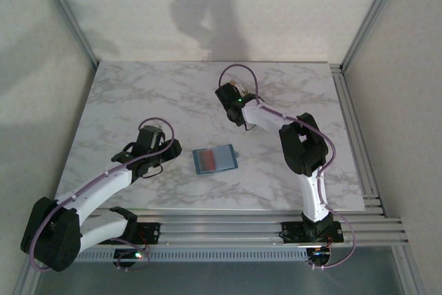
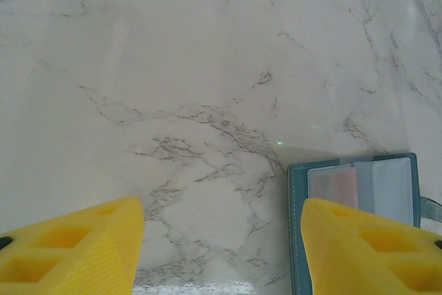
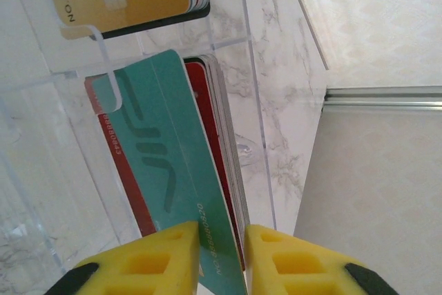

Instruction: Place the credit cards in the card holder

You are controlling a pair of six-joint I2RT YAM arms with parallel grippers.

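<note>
Your right gripper (image 3: pixel 221 253) is closing on the teal card (image 3: pixel 166 164), its long axis running straight ahead of the fingers into the card holder (image 3: pixel 228 41), against the red cards (image 3: pixel 199 81); left gripper (image 2: pixel 221 240) stands spread.

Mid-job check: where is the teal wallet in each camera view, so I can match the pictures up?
Top external: the teal wallet lies open near the table's centre, between the two arms.
Left wrist: the teal wallet is at lower right, partly covered by a yellow finger of the left hand.
Right wrist: this camera faces the clear card holder and a teal card between the right hand fingers.
Shared landmark: the grey-veined marble tabletop.
</note>
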